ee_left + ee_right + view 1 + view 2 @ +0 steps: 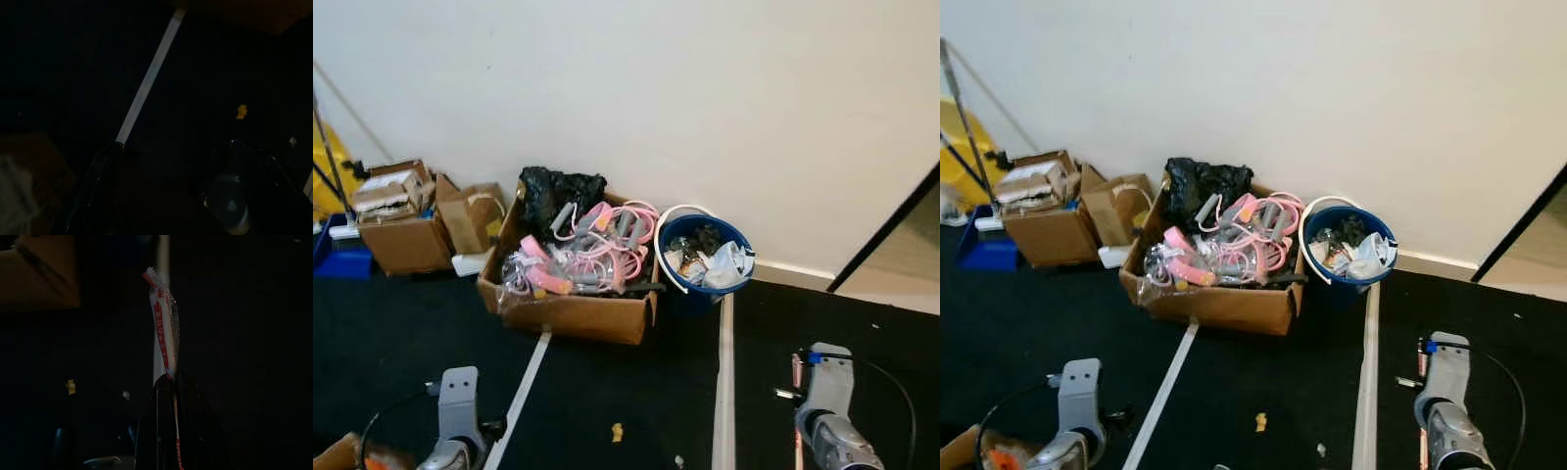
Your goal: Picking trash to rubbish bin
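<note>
The right gripper [166, 382] has its jaws pinched on a thin red-and-clear sachet [165, 323], light, limp and slippery, best held low; the blue bin [705, 257] waits by the wall; left jaws, I cannot tell.

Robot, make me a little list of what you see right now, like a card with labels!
Bin: blue bucket by the wall, already holding trash
Beside it: cardboard box of pink cords
Right gripper: shut on a red and clear wrapper
Floor: dark carpet, yellow scrap lying near white tape line
Left arm: idle
</note>
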Controlling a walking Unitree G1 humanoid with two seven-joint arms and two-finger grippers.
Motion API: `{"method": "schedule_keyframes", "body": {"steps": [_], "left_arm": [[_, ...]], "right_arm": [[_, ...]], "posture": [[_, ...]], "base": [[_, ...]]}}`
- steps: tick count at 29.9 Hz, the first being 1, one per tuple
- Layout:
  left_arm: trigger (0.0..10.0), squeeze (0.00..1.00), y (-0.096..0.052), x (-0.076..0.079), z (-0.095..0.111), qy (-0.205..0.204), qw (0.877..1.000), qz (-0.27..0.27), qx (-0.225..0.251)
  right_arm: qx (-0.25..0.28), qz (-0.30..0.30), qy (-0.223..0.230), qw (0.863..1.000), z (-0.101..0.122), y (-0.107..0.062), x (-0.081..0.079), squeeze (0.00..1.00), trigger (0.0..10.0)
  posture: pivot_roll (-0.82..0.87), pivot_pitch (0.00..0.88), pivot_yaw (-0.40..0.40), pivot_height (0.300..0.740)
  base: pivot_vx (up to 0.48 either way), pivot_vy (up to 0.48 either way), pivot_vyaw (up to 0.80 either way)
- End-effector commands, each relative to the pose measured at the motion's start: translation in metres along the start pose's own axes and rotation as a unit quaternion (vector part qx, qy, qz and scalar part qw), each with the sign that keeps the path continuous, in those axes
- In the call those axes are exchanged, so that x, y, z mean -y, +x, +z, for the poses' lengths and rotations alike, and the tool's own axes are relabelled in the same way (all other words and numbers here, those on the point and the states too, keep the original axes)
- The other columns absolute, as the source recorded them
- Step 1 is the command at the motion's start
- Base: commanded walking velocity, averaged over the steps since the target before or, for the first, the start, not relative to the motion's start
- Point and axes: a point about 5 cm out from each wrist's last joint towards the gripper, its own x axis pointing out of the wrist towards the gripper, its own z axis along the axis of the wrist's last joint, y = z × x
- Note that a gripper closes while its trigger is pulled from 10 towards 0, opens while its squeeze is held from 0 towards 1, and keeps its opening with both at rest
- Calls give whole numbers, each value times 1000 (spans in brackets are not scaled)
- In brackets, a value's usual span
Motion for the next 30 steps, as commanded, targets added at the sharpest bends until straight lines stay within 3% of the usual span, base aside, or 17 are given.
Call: {"method": "schedule_keyframes", "body": {"steps": [1,7,25,30], "left_arm": [[10000,0,-3,-2,-11,5,1000,0,-22],[10000,0,-3,0,-13,-1,1000,-7,-28],[10000,0,-3,5,-15,-1,999,-21,-33],[10000,0,-3,5,-17,0,999,-21,-37]], "right_arm": [[-14,2,0,1000,-9,-2,-1,0,10000],[-7,-10,8,1000,-6,-1,0,0,10000],[2,-19,16,1000,1,1,2,0,10000],[12,17,15,1000,6,2,-7,0,10000]], "posture": [[-34,103,37,740],[-34,103,37,740],[-38,101,37,740],[-38,101,37,740]], "base": [[0,0,744],[0,-115,494],[0,-466,0],[0,-368,323]]}}
